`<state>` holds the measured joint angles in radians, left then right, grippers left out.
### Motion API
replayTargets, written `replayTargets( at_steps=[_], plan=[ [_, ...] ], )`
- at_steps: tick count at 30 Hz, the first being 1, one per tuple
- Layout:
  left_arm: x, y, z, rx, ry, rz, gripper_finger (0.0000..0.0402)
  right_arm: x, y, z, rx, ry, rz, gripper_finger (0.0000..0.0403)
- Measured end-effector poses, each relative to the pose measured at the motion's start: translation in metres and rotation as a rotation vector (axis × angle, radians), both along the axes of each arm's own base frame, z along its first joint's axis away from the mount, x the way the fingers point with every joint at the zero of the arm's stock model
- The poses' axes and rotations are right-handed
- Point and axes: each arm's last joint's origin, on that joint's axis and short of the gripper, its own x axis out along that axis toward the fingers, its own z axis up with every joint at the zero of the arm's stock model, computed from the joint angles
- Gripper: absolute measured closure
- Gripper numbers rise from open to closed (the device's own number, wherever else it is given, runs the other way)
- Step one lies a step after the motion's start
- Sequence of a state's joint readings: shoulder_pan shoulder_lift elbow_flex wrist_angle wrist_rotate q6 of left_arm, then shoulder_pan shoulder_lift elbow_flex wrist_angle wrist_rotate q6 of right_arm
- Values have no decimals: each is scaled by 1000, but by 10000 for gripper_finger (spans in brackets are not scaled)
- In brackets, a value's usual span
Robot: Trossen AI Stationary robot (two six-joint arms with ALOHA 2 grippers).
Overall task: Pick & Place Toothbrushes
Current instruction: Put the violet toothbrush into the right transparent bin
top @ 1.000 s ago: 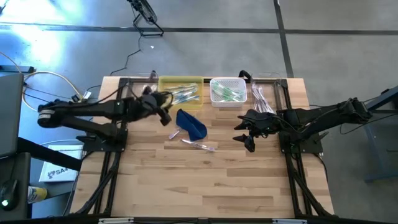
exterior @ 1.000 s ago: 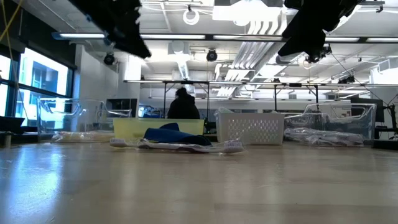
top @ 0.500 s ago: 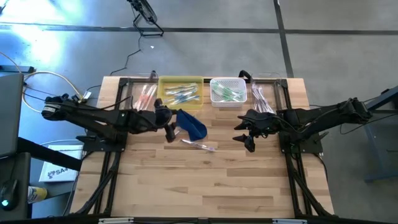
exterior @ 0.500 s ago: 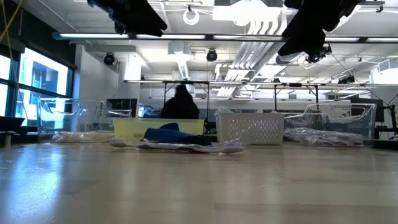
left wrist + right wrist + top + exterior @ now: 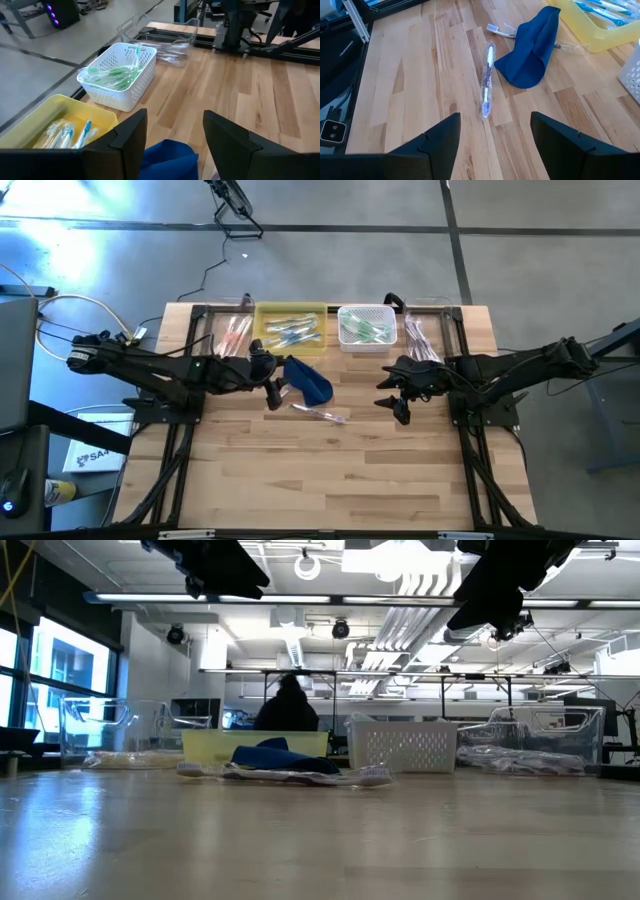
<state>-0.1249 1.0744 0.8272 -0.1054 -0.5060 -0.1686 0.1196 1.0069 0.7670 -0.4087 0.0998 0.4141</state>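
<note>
A wrapped toothbrush lies flat on the wooden table near the dark blue pouch; it also shows in the right wrist view. Another toothbrush lies at the pouch's left side, partly under it. More toothbrushes lie in the yellow tray and the white basket. My left gripper is open and empty, held above the pouch's left edge; its fingers frame the pouch. My right gripper is open and empty, held above the table right of the pouch.
A clear tray with pinkish toothbrushes stands at the far left and another clear tray at the far right. Dark frame rails run along both table sides. A person shows in the room beyond the table. Bare wood lies toward the near edge.
My left gripper has moved from beside the yellow tray toward the table's near edge and right, ending above the pouch's left edge, then held still. The toothbrushes and the pouch have stayed where they were.
</note>
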Motion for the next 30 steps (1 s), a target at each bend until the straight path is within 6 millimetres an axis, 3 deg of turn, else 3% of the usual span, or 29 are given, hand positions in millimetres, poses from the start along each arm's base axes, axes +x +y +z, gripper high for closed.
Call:
replayTargets(
  at_steps=[30],
  plan=[
    [1,-1,-1,-8,5,-30,213,0,1,0,-38,2,55,169]
  ],
)
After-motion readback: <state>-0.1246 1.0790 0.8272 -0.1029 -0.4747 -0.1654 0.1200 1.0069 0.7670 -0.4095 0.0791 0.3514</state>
